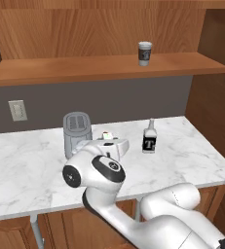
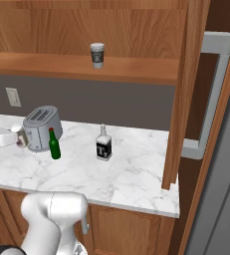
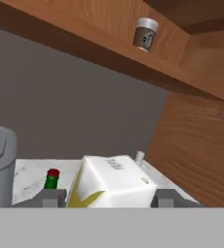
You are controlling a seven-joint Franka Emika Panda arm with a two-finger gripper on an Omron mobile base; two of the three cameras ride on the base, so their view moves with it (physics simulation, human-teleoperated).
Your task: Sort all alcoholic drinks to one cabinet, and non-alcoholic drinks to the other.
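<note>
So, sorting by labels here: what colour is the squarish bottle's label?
Black with a white letter on the squarish bottle, clearest in the right base view.

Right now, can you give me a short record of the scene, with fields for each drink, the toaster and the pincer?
coffee cup: upright on the wooden shelf
clear bottle with black label: upright on the marble counter
green bottle with red cap: upright on the counter, in front of the toaster
white carton: between the pincer's fingers, by the toaster
toaster: on the counter, by the wall
pincer: jaws either side of the carton; contact unclear
</note>
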